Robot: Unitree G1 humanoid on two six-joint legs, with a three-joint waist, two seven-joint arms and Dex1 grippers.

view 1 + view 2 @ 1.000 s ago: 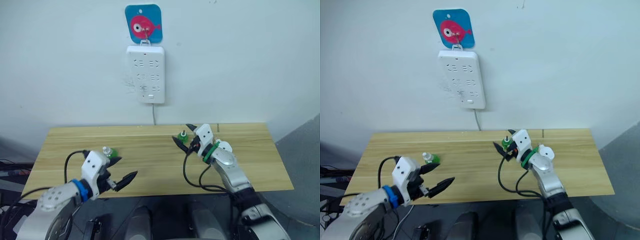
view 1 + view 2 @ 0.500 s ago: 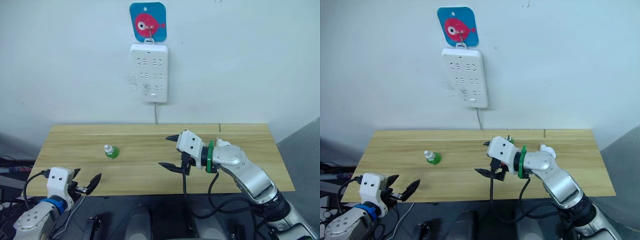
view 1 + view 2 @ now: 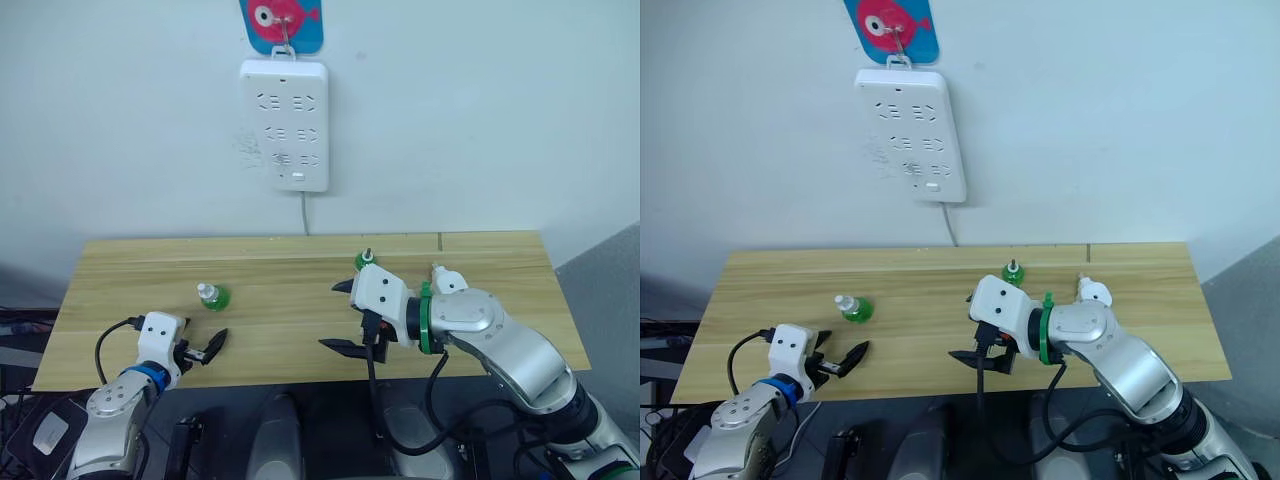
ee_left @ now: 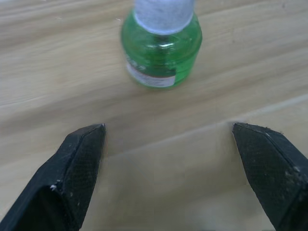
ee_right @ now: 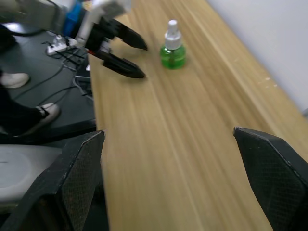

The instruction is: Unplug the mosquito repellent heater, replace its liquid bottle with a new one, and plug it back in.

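A green liquid bottle with a white cap (image 3: 210, 297) stands on the left part of the wooden table (image 3: 280, 270). My left gripper (image 3: 205, 347) hovers open at the table's front edge, just short of this bottle (image 4: 161, 45), nothing between its fingers (image 4: 77, 163). A second green bottle with a dark wick (image 3: 365, 262) stands mid-table. My right gripper (image 3: 332, 316) is open and empty in front of it, pointing left. A small white piece, apparently the mosquito repellent heater (image 3: 1093, 292), peeks from behind my right arm.
A long white power strip (image 3: 285, 125) hangs on the wall under a blue fish hook (image 3: 281, 22), its sockets unoccupied and its cord dropping behind the table. The right wrist view takes in the capped bottle (image 5: 172, 50) and my left gripper (image 5: 120, 53).
The camera has shifted. My left gripper has come forward toward the capped bottle after pulling back. My right gripper has drawn away from the wick bottle and stays open.
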